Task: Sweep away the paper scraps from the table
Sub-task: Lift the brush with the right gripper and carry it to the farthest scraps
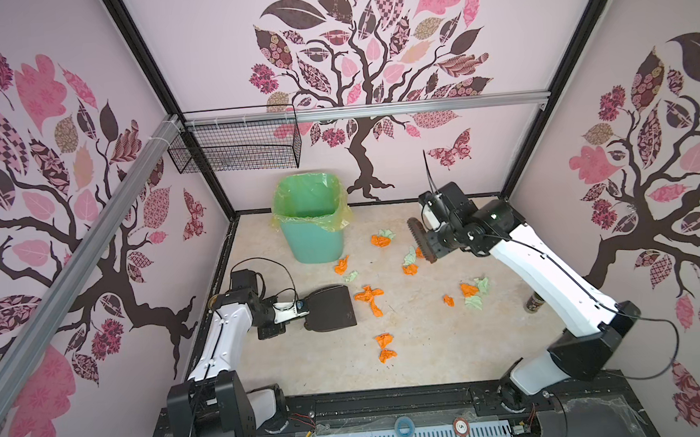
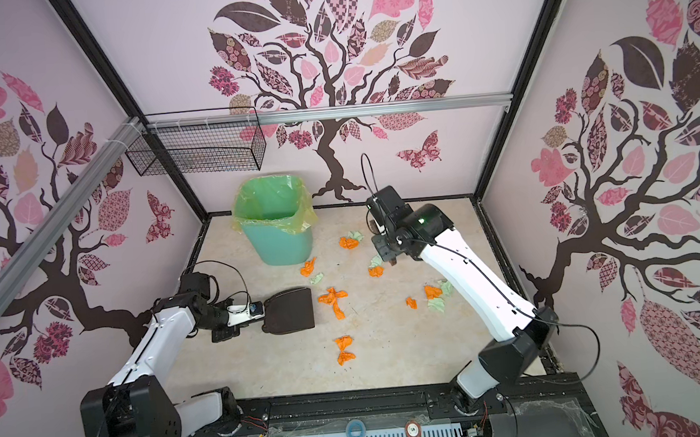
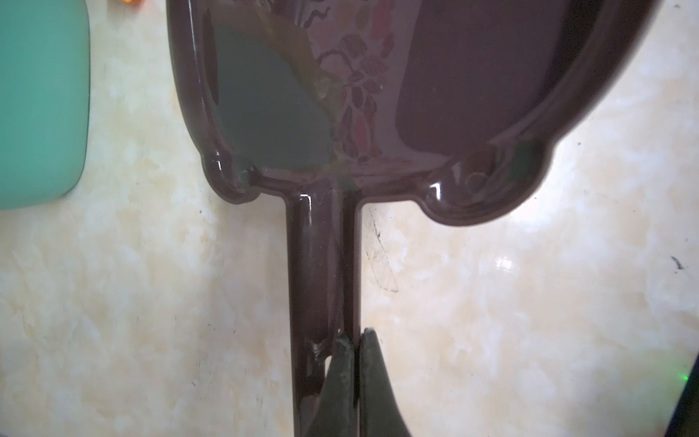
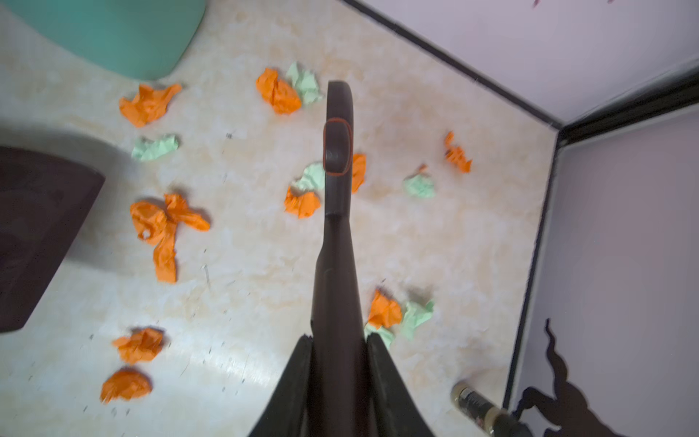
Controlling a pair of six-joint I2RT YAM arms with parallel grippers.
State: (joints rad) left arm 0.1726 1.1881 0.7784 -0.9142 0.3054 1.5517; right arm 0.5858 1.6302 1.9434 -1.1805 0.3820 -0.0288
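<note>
Risk: the brush (image 1: 419,238), clamped by its handle in the right gripper (image 4: 338,350), may flick the light, loosely crumpled orange and mint paper scraps (image 1: 368,295), strewn from the middle of the table (image 1: 431,347) toward its far and right edges, past the dustpan (image 1: 331,308), which the left gripper (image 3: 350,340) pinches off-centre by its handle.

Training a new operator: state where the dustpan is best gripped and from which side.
Grip the dustpan by its slim straight handle, from the rear, opposite the open lip facing the paper scraps. The pan looks too wide; the left hand is shut on that handle.
</note>
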